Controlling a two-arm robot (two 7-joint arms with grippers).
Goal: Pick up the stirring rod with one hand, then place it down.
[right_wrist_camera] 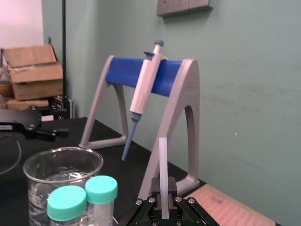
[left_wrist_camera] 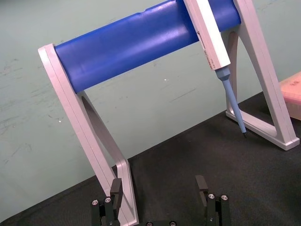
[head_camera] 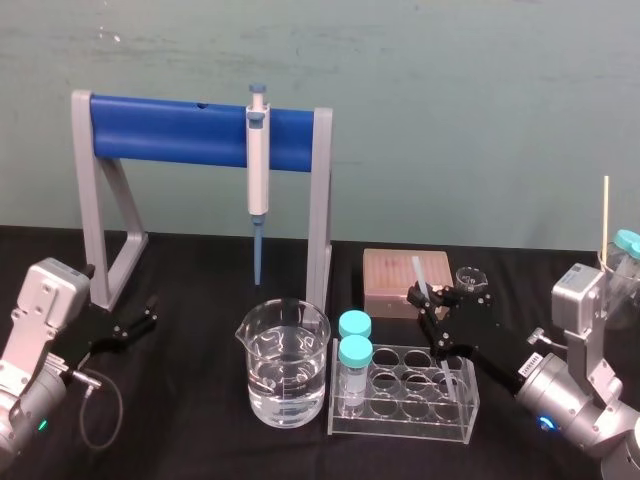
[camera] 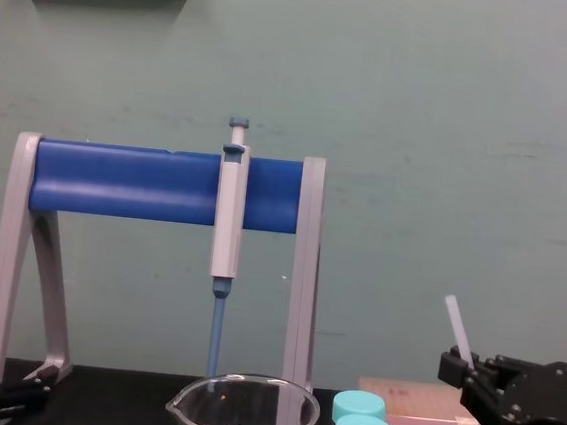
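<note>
The stirring rod (head_camera: 424,283) is a thin translucent-white stick, tilted, with my right gripper (head_camera: 434,302) shut on its middle. Its top points toward the pink box, and its lower end hangs over the holes of the clear tube rack (head_camera: 404,412). In the right wrist view the rod (right_wrist_camera: 162,162) rises straight out from between the closed fingers of the right gripper (right_wrist_camera: 163,190). The chest view shows the rod (camera: 456,327) sticking up from the right gripper (camera: 462,366) at lower right. My left gripper (head_camera: 150,315) rests at the table's left, open and holding nothing (left_wrist_camera: 159,188).
A water-filled beaker (head_camera: 285,365) stands left of the rack, which holds two teal-capped tubes (head_camera: 354,352). Behind is a grey stand with a blue bar (head_camera: 170,130) carrying a pipette (head_camera: 258,165). A pink box (head_camera: 405,280) and a small glass dish (head_camera: 470,274) sit behind the right gripper. A jar with a pale stick (head_camera: 605,215) stands far right.
</note>
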